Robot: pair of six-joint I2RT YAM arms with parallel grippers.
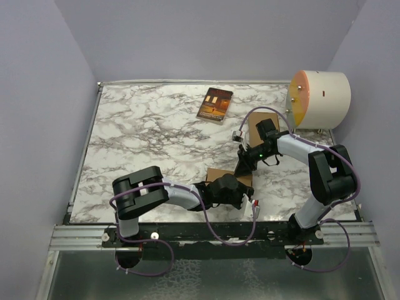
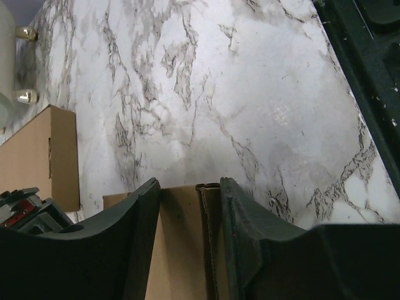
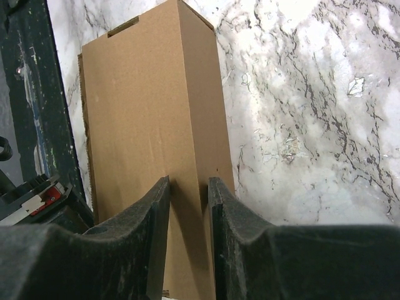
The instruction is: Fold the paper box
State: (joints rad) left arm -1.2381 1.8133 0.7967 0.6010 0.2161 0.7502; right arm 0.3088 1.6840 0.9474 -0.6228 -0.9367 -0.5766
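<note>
On the counter (image 1: 150, 131), near its front edge, the left pincer (image 2: 189, 187) clamps one end of the paper box (image 1: 219, 174). It is partly closed and cardboard fills its gap, apparently to anchor the box. From the opposite end the right pincer (image 3: 189, 182) nips a long wall in a narrow grip, probably steadying the carton for flap folding.

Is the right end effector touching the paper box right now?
Touching. The right wrist view shows the right end effector with both fingers pressed against the paper box, pinching its corner edge with no gap at either side.
</note>
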